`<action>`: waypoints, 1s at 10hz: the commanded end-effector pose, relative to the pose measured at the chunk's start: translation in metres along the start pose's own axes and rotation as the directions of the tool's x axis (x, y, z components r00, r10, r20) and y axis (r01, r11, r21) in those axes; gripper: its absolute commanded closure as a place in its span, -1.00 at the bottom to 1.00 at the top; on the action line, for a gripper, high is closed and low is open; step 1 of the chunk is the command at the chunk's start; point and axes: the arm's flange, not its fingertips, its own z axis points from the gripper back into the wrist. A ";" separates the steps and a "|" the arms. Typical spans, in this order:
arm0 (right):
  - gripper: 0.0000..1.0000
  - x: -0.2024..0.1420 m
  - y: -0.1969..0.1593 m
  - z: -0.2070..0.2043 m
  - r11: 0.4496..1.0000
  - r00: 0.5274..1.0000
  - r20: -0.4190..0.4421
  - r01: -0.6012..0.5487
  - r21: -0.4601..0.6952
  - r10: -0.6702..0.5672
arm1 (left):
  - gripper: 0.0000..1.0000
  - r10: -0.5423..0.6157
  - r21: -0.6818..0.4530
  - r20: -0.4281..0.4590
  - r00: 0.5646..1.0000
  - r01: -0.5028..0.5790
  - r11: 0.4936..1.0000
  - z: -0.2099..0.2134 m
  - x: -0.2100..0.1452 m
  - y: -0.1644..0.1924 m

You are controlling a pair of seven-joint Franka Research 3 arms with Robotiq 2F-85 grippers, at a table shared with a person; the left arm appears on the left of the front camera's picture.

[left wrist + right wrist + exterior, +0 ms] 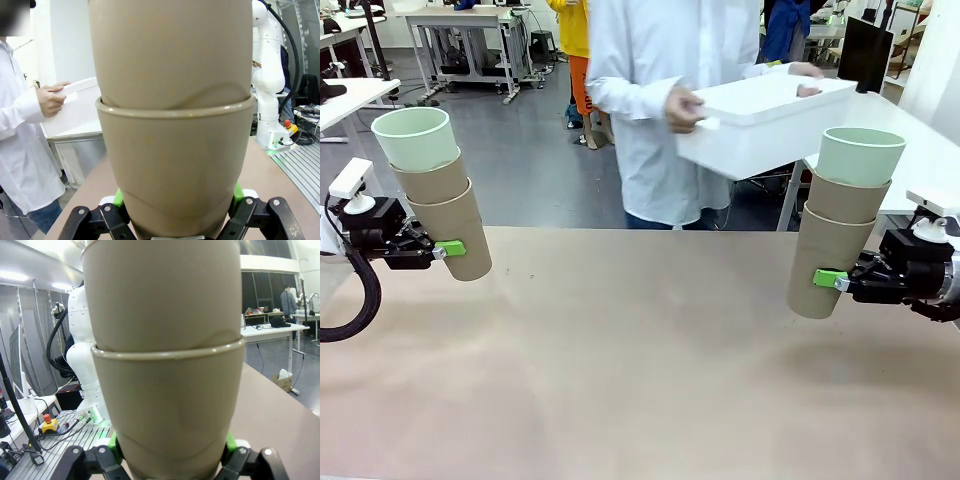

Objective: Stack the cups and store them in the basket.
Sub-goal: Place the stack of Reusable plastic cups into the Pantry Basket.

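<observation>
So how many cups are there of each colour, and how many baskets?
Brown cups: 4
Green cups: 2
White basket: 1
Total: 7 things

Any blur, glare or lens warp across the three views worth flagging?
Front view: sharp and evenly lit, only faint soft shadows on the table. Left wrist view: the left cup stack sits so near the wide lens that its sides bulge; no glare on it. Right wrist view: the right cup stack bulges the same way, and the ceiling lights at upper left are blown out.
</observation>
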 end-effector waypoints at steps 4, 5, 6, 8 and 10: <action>-0.70 0.005 -0.001 0.000 1.000 1.000 0.014 -0.011 -0.010 0.011 | -0.69 -0.008 -0.001 0.008 1.000 0.008 1.000 -0.001 0.004 0.000; -0.70 0.005 -0.001 0.000 1.000 1.000 0.014 -0.011 -0.010 0.011 | -0.69 -0.008 -0.001 0.008 1.000 0.008 1.000 -0.001 0.004 0.000; -0.70 0.005 -0.001 0.000 1.000 1.000 0.014 -0.011 -0.010 0.011 | -0.69 -0.008 -0.001 0.008 1.000 0.008 1.000 -0.001 0.004 0.000; -0.70 0.005 -0.001 0.000 1.000 1.000 0.014 -0.011 -0.010 0.011 | -0.69 -0.008 -0.001 0.008 1.000 0.008 1.000 -0.001 0.004 0.000; -0.70 0.005 -0.001 0.000 1.000 1.000 0.014 -0.011 -0.010 0.011 | -0.69 -0.008 -0.001 0.008 1.000 0.008 1.000 -0.001 0.004 0.000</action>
